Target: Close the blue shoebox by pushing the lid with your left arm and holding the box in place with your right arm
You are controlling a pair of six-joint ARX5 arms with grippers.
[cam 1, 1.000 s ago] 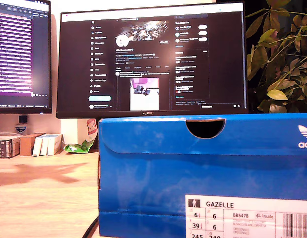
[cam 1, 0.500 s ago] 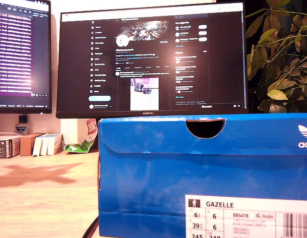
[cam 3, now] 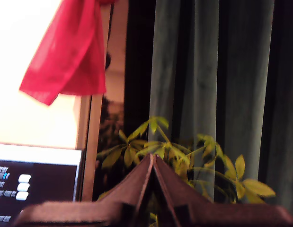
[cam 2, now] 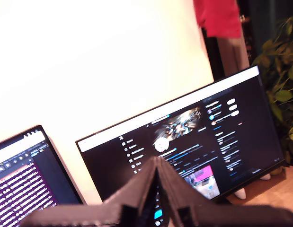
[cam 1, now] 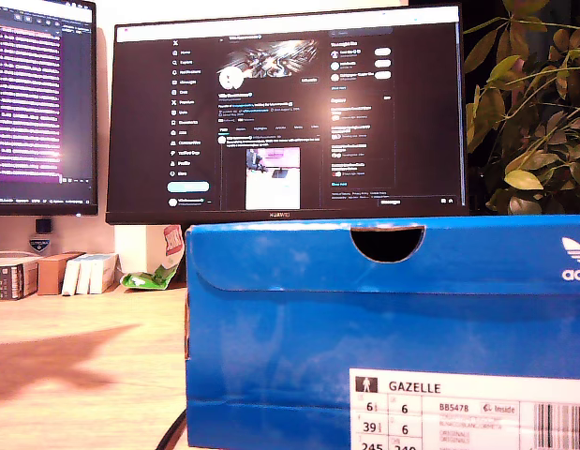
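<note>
You see the blue shoebox (cam 1: pixel 383 328) filling the lower right of the exterior view, standing on the wooden surface (cam 1: pixel 83 366) with its lid (cam 1: pixel 383 253) down over the body, a half-round finger notch (cam 1: pixel 388 242) cut in the lid's front flap at the frame's middle, and a white size label (cam 1: pixel 468 408) reading GAZELLE at the bottom right. Behind the box stands a dark monitor (cam 1: pixel 290 112) showing a web page, and a second monitor (cam 1: pixel 41 103) with purple text sits at the upper left of that view. A leafy plant (cam 1: pixel 528 103) occupies the upper right, and small boxes (cam 1: pixel 51 274) and a green wrapper (cam 1: pixel 151 277) lie at the left behind the shoebox. A dark shadow (cam 1: pixel 65 361) falls on the surface at the lower left. No arm appears in the exterior view. In the first wrist view, my first gripper (cam 2: pixel 157 163) points up at the monitors, its jaws pressed together into a peak with nothing between them. In the second wrist view, my second gripper (cam 3: pixel 152 158) likewise has its jaws meeting at a point, empty, aimed at the plant, a grey curtain (cam 3: pixel 208 71) and a red cloth (cam 3: pixel 70 52) hanging in the upper left of the frame.
</note>
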